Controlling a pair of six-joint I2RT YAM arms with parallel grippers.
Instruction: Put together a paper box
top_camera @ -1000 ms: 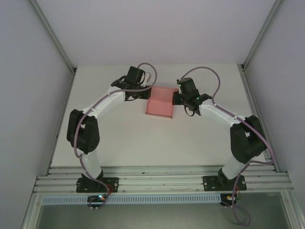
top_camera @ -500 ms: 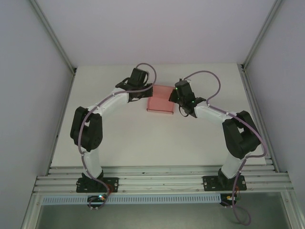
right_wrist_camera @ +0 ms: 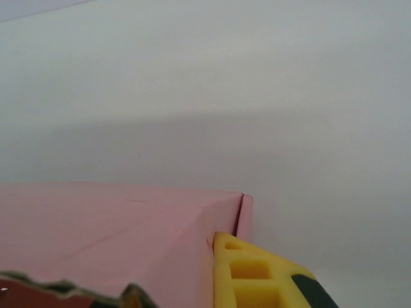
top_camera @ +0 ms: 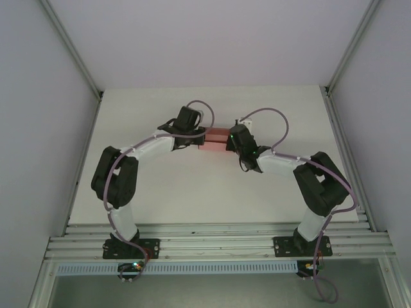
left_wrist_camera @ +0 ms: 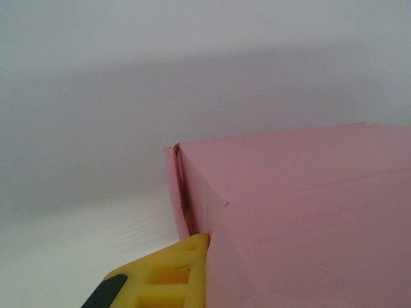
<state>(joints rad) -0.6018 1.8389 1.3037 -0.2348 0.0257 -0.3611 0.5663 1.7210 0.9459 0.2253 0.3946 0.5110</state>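
Note:
The paper box (top_camera: 214, 138) is a small pale pink card box held between my two grippers over the middle of the table. My left gripper (top_camera: 201, 138) grips its left end and my right gripper (top_camera: 227, 141) its right end. In the left wrist view the box (left_wrist_camera: 302, 212) takes up the right side. One yellow finger (left_wrist_camera: 164, 276) of the left gripper (left_wrist_camera: 213, 256) presses its end wall beside a slightly loose flap, and the other finger is hidden by card. In the right wrist view the box (right_wrist_camera: 103, 231) lies at the left. The right gripper (right_wrist_camera: 209, 251) has one yellow finger (right_wrist_camera: 257, 276) against its end, beside a side flap.
The white table (top_camera: 192, 186) spreads around the box, with grey enclosure walls (top_camera: 38, 128) on both sides and behind. An aluminium rail frame (top_camera: 218, 244) carrying both arm bases runs along the near edge.
Both grippers have come down, and the right one has turned. The pink box, a broad square from above a second ago, now shows as a narrow strip between them.

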